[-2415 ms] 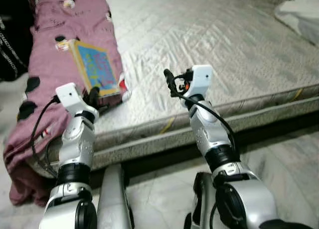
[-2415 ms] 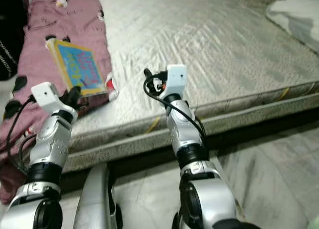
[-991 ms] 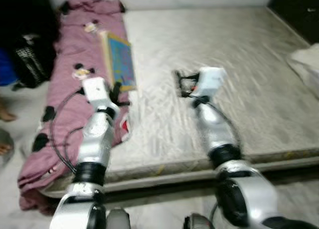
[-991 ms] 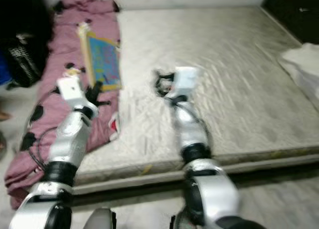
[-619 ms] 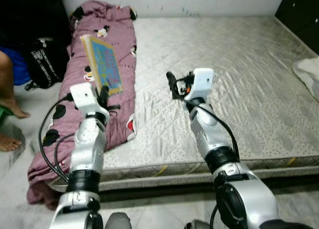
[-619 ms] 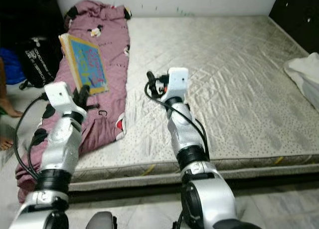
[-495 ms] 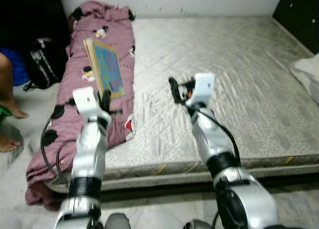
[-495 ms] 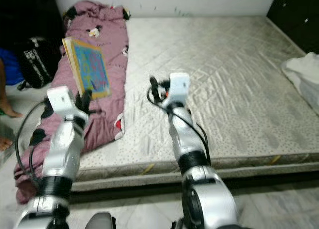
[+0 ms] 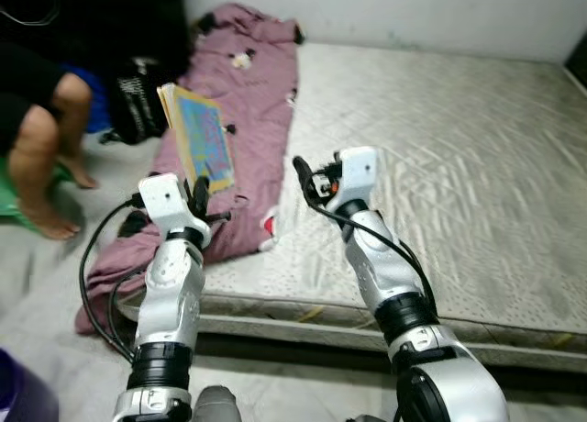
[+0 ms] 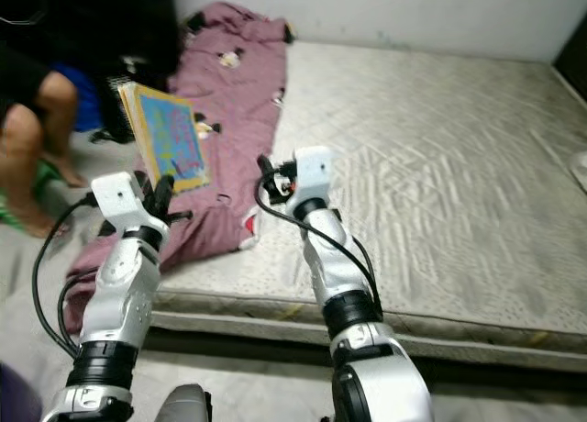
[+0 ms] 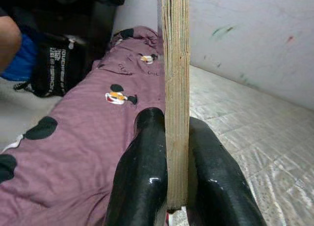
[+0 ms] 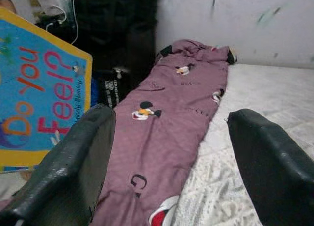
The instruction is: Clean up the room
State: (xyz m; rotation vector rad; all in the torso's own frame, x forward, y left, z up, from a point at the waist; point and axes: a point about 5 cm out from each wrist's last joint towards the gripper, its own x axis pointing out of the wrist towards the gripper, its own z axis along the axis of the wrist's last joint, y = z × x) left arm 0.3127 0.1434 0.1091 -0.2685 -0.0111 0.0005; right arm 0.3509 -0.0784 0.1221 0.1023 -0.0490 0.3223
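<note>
My left gripper [image 9: 198, 191] is shut on a thick blue picture book with a yellow border [image 9: 200, 144], held up above the pink blanket's edge. In the left wrist view the book's page edge [image 11: 175, 88] stands clamped between the two black fingers [image 11: 142, 172]. My right gripper [image 9: 304, 176] hovers open over the mattress [image 9: 459, 147], beside the book, with nothing between its fingers [image 12: 83, 157]. A pink cartoon-print blanket [image 9: 240, 110] lies along the mattress's left side and hangs over its edge.
A person sits at the far left, with a bare leg [image 9: 41, 156] on the floor near the mattress corner. A black bag [image 9: 138, 96] leans beside the blanket. A purple object [image 9: 14, 394] is at the bottom left on the grey floor.
The camera has swung left, bringing the person and floor into view. The left gripper still holds the book up; the right gripper stays open beside it.
</note>
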